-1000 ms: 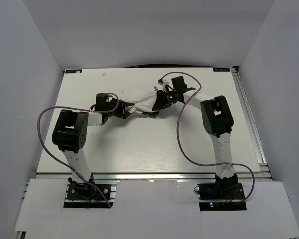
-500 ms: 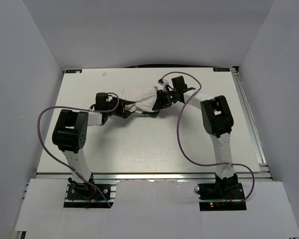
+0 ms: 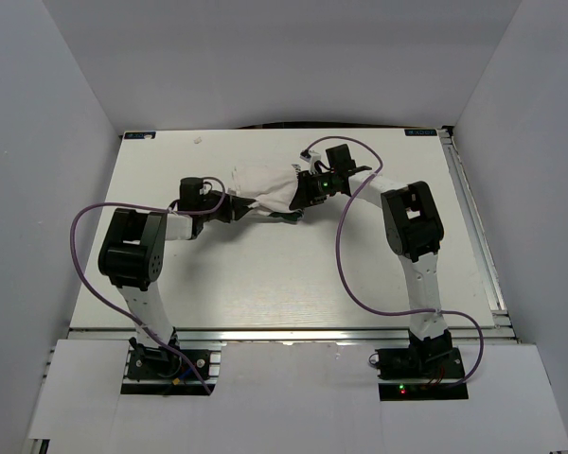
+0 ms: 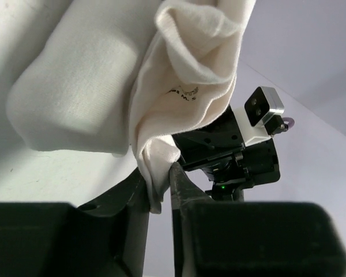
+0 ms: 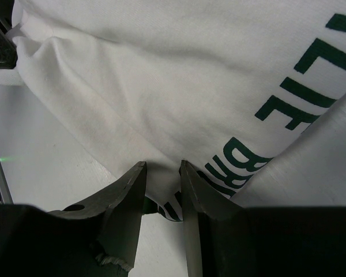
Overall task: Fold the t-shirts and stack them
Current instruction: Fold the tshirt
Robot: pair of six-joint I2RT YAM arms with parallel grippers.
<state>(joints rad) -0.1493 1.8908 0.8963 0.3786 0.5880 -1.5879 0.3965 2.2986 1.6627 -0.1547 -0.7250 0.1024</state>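
White t-shirt — dark green lettering — purple cables.

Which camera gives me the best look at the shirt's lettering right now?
Right wrist: the green lettering fills the right side, large and sharp, though cropped. Left wrist shows only a tiny strip of print on a fold. Top view shows just a dark smudge on the bunched shirt.

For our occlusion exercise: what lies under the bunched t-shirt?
White table shows around the t-shirt; left gripper pinches its edge and right gripper is part open around the cloth. Anything beneath is covered.
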